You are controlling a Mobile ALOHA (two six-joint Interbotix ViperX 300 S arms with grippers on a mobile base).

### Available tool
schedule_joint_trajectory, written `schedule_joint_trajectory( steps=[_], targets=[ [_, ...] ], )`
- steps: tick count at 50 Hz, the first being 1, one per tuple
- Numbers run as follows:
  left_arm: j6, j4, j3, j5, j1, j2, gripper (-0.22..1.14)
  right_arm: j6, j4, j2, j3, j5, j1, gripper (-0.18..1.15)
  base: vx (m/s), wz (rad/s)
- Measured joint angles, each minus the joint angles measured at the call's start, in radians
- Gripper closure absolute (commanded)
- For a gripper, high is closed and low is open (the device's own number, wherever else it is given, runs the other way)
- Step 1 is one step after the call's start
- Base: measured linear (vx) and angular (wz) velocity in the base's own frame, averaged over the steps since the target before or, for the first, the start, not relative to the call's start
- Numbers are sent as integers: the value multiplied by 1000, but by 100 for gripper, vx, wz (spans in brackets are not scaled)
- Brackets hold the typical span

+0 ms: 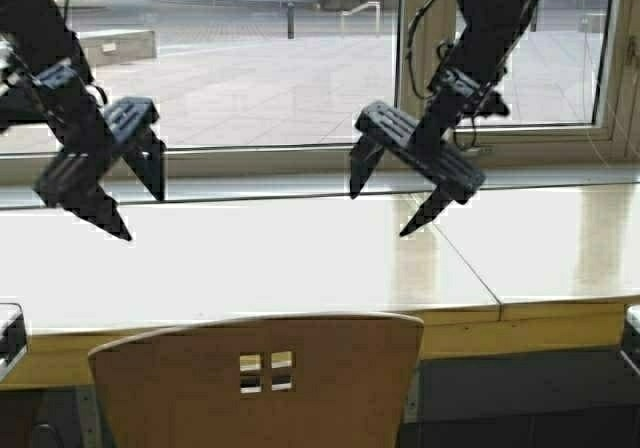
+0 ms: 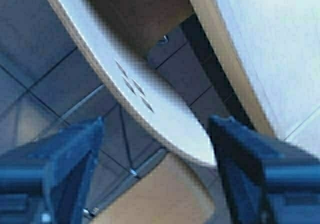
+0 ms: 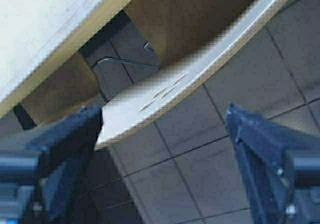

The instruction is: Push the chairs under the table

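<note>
Two chairs drawn up at the tabletop, both grippers raised with fingers spread.

One chair [image 1: 262,383] is seen at the near edge of the tabletop [image 1: 250,268], its backrest rising just in front of the yellowish front edge; the seat and legs are cut off in the high view. A window [image 1: 290,58] with a paved yard beyond is found behind the tabletop. The left gripper [image 1: 125,193] and right gripper [image 1: 390,203] are held above the tabletop, fingers released and nothing grasped. Only in the wrist views are the grey floor tiles [image 3: 200,184] and a thin metal leg [image 3: 125,61] under the seat shown.
</note>
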Motion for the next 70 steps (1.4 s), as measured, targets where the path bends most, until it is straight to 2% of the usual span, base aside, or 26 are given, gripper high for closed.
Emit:
schedule_joint_trajectory(
  steps=[12,23,29,55,70],
  targets=[
    [204,175,147,160,218,-399,-2,-2,-245,-330,202,-31,-41,-7,-5,16],
    [281,295,175,242,242,-588,-2,0,-511,-531,270,-31,-117,-7,-3,28],
    [285,327,183,230,244,-607,-2,6,-606,-563,302,-37,-146,-7,-2,50],
    [298,339,152,222,250,-520,-2,12,-626,-565,314,-43,-141,-7,-11,56],
    [342,339,167,146,249,-669,-2,6,-698,-686,351,-107,-143,-7,-24,25]
  ],
)
